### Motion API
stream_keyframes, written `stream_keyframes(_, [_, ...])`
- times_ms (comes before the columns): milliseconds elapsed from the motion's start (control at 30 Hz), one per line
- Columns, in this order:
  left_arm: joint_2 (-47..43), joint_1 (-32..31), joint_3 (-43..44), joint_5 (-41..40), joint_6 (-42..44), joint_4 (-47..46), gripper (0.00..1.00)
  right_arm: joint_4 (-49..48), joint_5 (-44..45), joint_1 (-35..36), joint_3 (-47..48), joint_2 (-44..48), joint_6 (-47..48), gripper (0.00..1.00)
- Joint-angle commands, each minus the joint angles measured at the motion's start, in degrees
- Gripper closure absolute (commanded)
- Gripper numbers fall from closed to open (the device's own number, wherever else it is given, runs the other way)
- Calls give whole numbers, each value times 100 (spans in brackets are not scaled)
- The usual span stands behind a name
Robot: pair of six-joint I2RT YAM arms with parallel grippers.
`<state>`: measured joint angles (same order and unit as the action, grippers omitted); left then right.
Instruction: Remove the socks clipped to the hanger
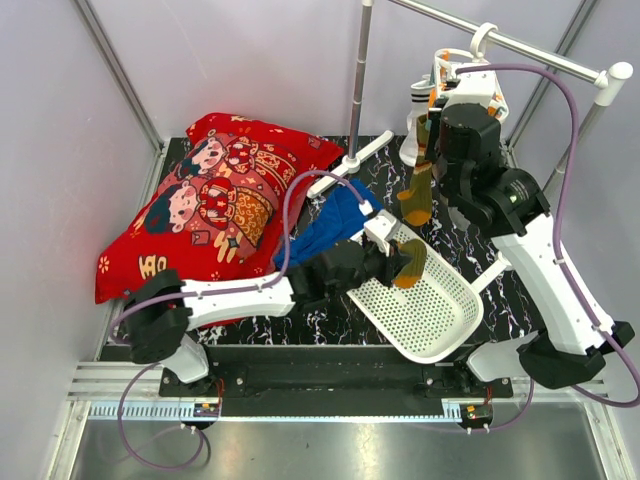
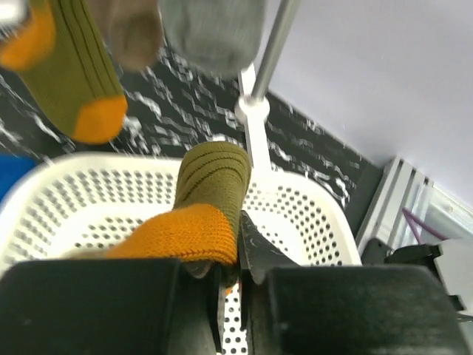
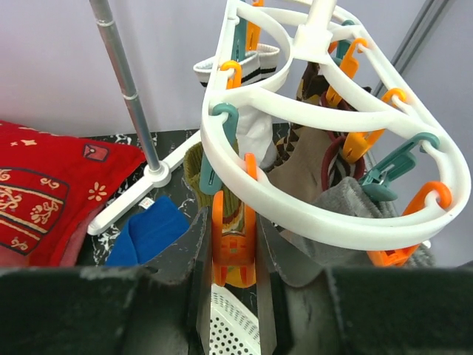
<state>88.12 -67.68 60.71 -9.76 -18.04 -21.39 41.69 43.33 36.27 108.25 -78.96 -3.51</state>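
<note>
Jaws of the left gripper (image 2: 235, 255) are closed on an olive sock (image 2: 211, 192), pinched at its orange band; the sock droops limp over the basket (image 2: 310, 214). Jaws of the right gripper (image 3: 233, 251) sit tight on either side of an orange peg (image 3: 233, 237) on the outer ring of the hanger (image 3: 332, 222), and look closed on it. The hanger hangs by its hook from the rail (image 1: 540, 48) at the right rear, above the desk (image 1: 470, 245). Clipped to it are a second olive sock (image 1: 418, 190), a white banded sock (image 3: 255, 70), a brown checked sock (image 3: 303, 155) and a grey sock (image 3: 347, 203). Handling, as judged: the socks are light, soft and stretchy, and the ribbed knit should give good grip, so a pinch on the body just below a peg ought to hold. A straight pull will likely stretch the knit and swing the free-hanging hanger. Squeezing the peg's tails to open it looks like the gentler release. The plastic rings look thin and could flex. Further out lie a blue cloth (image 3: 148, 229), the stand pole (image 3: 126, 81) and a red cushion (image 1: 215, 205). Writing: no brand or label is readable. The cushion carries cartoon figures and pale marks too small to read.
</note>
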Motion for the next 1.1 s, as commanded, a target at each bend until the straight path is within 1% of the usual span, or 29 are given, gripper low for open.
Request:
stream_keyframes(0, [486,-35,187,395,-717,-612,84,-232,-237,-24,-137,267,-229,100])
stream_keyframes(33, [548,-26,213,448,-805,-595,78,-249,-264,-24,-155,284,-247,100])
stream_keyframes(67, [601,-35,144,388,-945,-586,66,-258,-325,-24,-198,302,-273,99])
stream_keyframes(100, [584,-61,47,248,-1034,-621,39,-267,-360,-24,-207,302,-317,99])
stream_keyframes(133, [549,-61,-223,12,-1095,-865,27,-267,-387,-24,-216,302,-308,98])
stream_keyframes(167, [453,-70,-330,-34,-1166,-998,21,-258,-413,-24,-242,302,-326,99])
stream_keyframes(200, [409,-61,-392,-122,-1149,-1086,11,-258,-413,-24,-260,328,-361,99])
stream_keyframes(233, [365,-70,-410,-236,-1105,-1078,4,-258,-422,-24,-286,346,-370,99])
stream_keyframes(300, [250,-61,-306,-394,-860,-851,1,-267,-422,-24,-330,434,-387,98])
stream_keyframes(467, [232,-44,133,-931,-53,-569,1,-311,-457,-24,-374,574,-344,98])
stream_keyframes(567, [390,70,634,-1116,291,-331,1,-355,-536,-24,-436,662,-361,97])
stream_keyframes(600, [434,210,870,-1055,336,-296,1,-363,-554,-24,-453,662,-396,97])
stream_keyframes(800, [987,825,1601,-590,416,-392,1,-399,-589,-24,-515,724,-361,96])
stream_keyframes(933, [1496,976,2128,-81,757,-480,1,-425,-606,-32,-550,759,-352,95])
stream_keyframes(1067, [1761,994,2261,448,1074,-778,1,-460,-650,-32,-629,785,-370,94])
